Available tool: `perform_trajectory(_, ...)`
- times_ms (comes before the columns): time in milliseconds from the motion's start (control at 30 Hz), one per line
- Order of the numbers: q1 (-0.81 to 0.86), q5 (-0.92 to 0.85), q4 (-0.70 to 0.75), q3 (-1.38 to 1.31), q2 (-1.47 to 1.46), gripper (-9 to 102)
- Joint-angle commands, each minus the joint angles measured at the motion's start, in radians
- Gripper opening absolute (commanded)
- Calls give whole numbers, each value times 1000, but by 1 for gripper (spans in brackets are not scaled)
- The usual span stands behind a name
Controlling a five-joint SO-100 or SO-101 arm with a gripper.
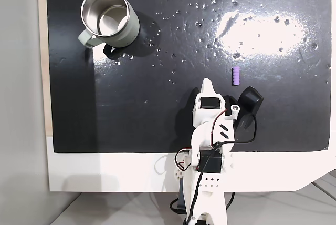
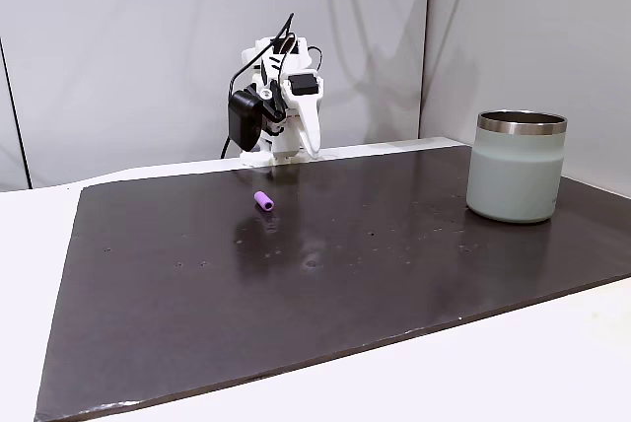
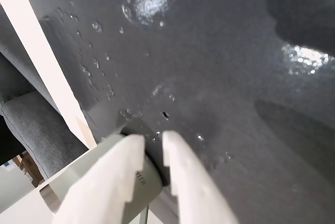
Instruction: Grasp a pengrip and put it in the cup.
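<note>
Claw point(image 3: 153, 145) narrowly parted, empty; pengrip point(image 1: 237, 76) lies just beside it; cup point(image 1: 109, 17) apparently upright, well apart.

- In a fixed view you look straight down from above on the dark mat point(image 1: 131, 109), with the arm's base at the bottom edge and the cup point(image 1: 109, 18) at top left.
- In a fixed view from low at table height you face the arm point(image 2: 281, 106) across the mat, from the opposite side; the cup point(image 2: 518, 166) stands near, at right.
- Both fixed views share the mat, cup, arm and pengrip point(image 1: 237, 75).
- In the wrist view you look past the end effector point(image 3: 153, 143) close onto the mat, with the cup point(image 3: 104, 182) behind the fingers.
</note>
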Motion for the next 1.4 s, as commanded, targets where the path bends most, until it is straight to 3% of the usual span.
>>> perform_trajectory(0,-3,-9,-25,-5,15,0)
perform_trajectory(167,-20,-54,-31,-11,15,0)
perform_trajectory(467,-43,-219,163,-291,-8,1)
perform_trajectory(700,-55,-360,268,-601,-252,0)
perform_trajectory(1067,64,-758,437,-1057,-723,0)
perform_trajectory(1367,146,-1034,479,-1209,-974,2)
